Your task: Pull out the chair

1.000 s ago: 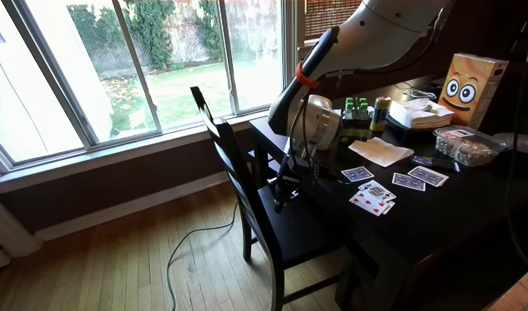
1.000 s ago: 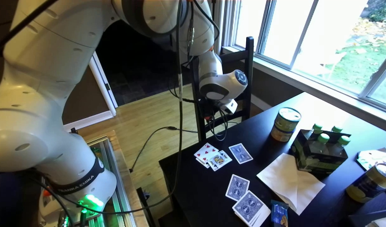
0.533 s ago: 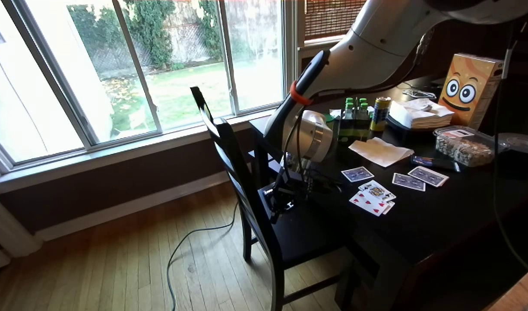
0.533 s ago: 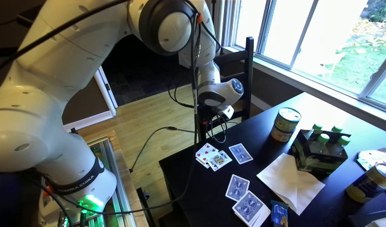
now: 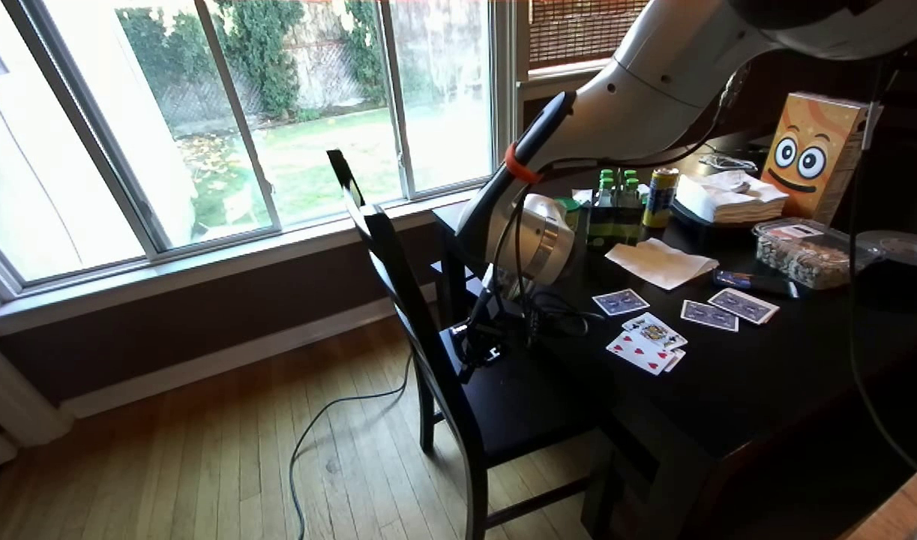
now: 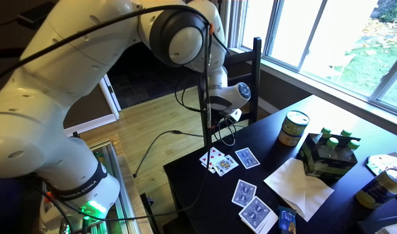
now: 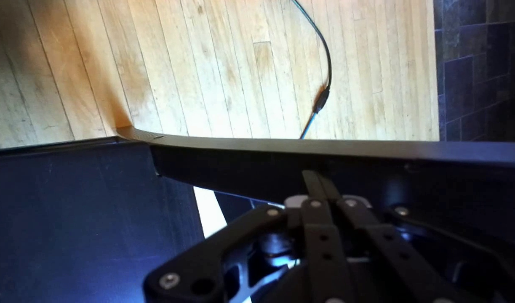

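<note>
The dark wooden chair (image 5: 529, 405) stands at the table's side, the front of its seat under the tabletop. Its slatted back (image 6: 256, 78) rises clear of the table in both exterior views. Above the seat, my gripper (image 5: 467, 369) is shut and empty, its tips at the inner, table-facing side of the chair back. In the wrist view, the gripper's (image 7: 318, 173) fingertips meet in front of the back's dark side post (image 7: 240, 145); the exact contact spot is too dark to make out. Arm and cables largely hide the gripper in an exterior view.
Playing cards (image 6: 245, 158), a bottle carrier (image 6: 328, 159), stacked cans (image 6: 294, 128) and paper (image 6: 299, 188) lie on the dark table (image 6: 266, 143). A cable (image 5: 319, 412) runs over the wooden floor behind the chair. The window wall (image 5: 226, 315) stands beyond it.
My shut gripper has come down and moved toward the chair back. In the last half second the chair has shifted slightly away from the table.
</note>
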